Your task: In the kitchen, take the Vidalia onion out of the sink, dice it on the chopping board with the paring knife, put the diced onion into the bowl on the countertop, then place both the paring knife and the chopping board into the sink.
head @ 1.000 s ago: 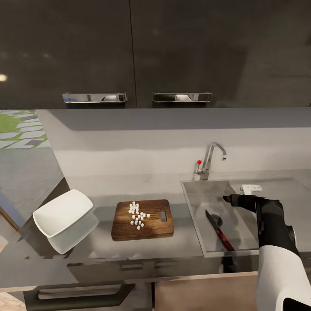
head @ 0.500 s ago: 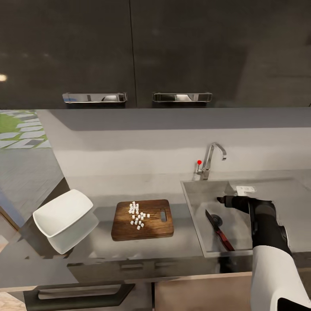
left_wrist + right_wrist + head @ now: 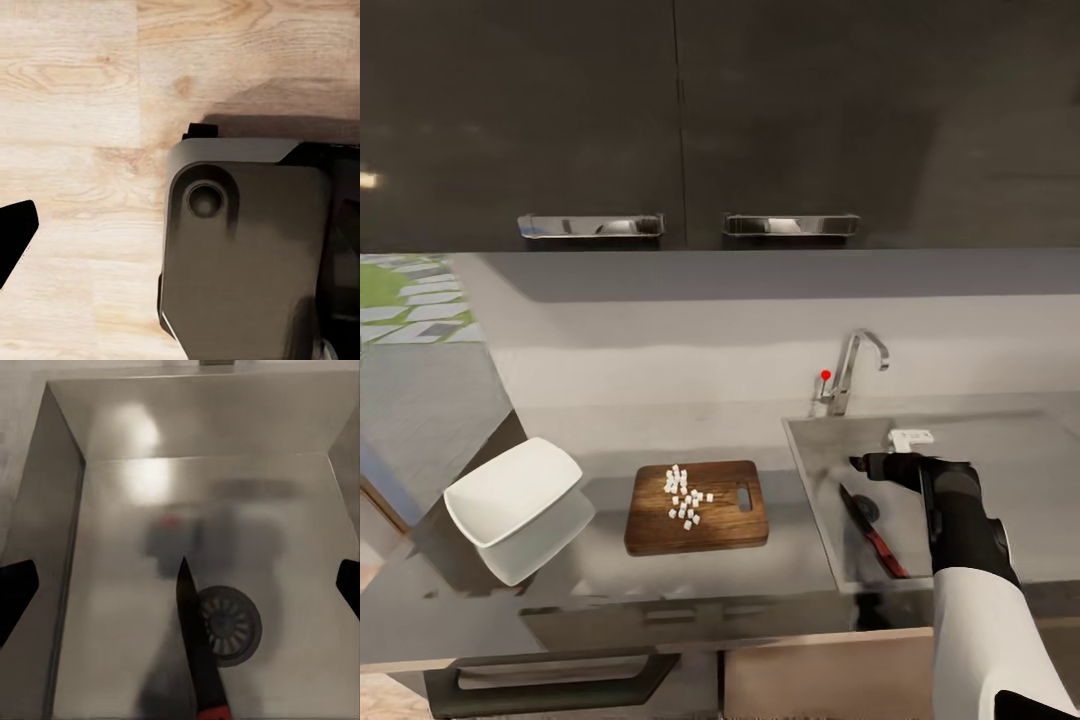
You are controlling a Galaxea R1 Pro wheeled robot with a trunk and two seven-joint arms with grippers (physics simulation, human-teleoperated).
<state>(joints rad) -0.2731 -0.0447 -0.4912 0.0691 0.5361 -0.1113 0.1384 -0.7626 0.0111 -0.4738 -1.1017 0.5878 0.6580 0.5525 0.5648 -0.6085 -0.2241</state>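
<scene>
1. Wood-plank floor (image 3: 82, 90) lies under the left wrist camera, beside one dark grey part of the robot's base (image 3: 247, 255). One black fingertip (image 3: 13, 240) of the left gripper shows at the frame's edge, and whether that claw is wide or narrow cannot be told.
2. Nearest in the head view is one long black drawer handle (image 3: 550, 672) below the glossy dark grey countertop (image 3: 600, 580).
3. One white and black right arm (image 3: 970, 570) reaches up from the near right over the sink (image 3: 830, 470).
4. One shallow white bowl (image 3: 512, 493) sits tilted at the counter's left, empty.
5. One brown chopping board (image 3: 700, 510) lies flat between the bowl and the sink, its slot hole toward the sink.
6. Roughly twenty small white cubes of diced onion (image 3: 683, 497) lie in a loose cluster on the board.
7. One paring knife (image 3: 196, 645) lies on the sink floor, its dark blade beside the one round drain (image 3: 229, 624).
8. Above it hangs the right gripper (image 3: 860, 464), spread wide and holding nothing.
9. One chrome tap (image 3: 852, 368) with a red-knobbed lever stands behind the sink.
10. Two chrome bar handles (image 3: 592, 226) cross the black upper cabinets (image 3: 760, 110) farthest back.
</scene>
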